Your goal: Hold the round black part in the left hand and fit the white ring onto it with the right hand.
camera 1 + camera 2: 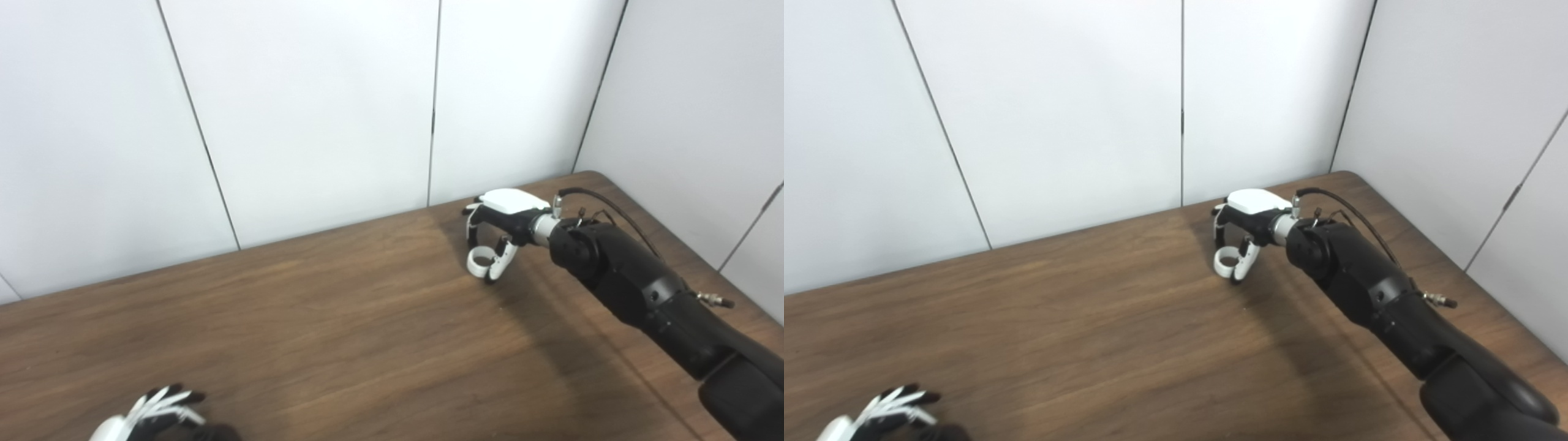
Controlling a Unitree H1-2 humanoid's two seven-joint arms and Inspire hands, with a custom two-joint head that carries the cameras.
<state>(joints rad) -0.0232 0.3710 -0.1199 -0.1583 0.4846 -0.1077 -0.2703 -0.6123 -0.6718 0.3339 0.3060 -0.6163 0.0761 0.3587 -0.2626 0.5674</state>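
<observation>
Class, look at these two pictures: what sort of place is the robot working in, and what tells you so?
Probably a lab or test room: a bare wooden table set in a corner of plain white panelled walls, with only the white ring and the round black part out.

Lab-like test cell: bare wooden table (343,318), white panel walls (306,110).

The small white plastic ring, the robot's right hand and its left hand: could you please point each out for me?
small white plastic ring (479,260): left eye view, on its rim.
right hand (503,222): left eye view, on the middle of the hand.
left hand (160,410): left eye view, on its fingers at the bottom edge.
</observation>
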